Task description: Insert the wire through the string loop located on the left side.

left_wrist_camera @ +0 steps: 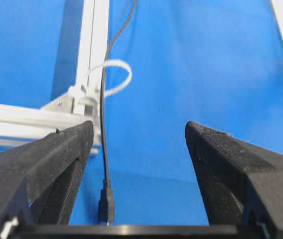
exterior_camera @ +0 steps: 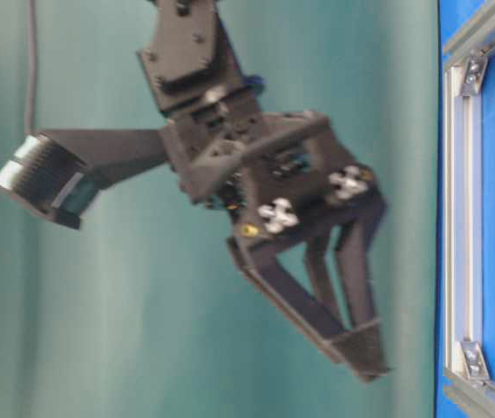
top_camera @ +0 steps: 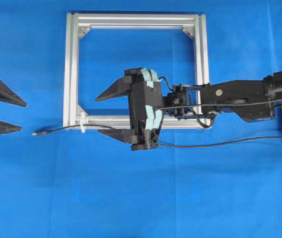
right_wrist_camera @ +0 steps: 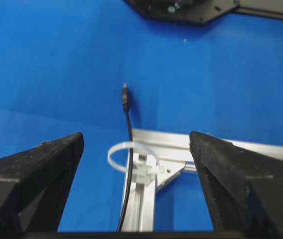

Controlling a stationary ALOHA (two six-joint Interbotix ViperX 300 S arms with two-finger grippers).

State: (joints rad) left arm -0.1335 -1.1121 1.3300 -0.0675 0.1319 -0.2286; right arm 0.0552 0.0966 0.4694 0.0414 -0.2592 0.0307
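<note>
Fingers (right_wrist_camera: 37, 174) on my right gripper (top_camera: 104, 114) are spread wide and empty above the frame (top_camera: 71, 69). Beyond them the wire (top_camera: 61, 130) lies threaded through the plastic loop (right_wrist_camera: 124, 154). Farthest off, my left gripper (top_camera: 4, 115) hangs spread past the plug, holding nothing.

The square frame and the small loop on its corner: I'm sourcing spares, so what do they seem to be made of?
The frame looks like bare silver aluminium extrusion: matte metallic sheen, lengthwise slots, bolted corner brackets. The loop looks like white, slightly translucent plastic, probably a cable tie: a flat smooth band holding its curve.
</note>
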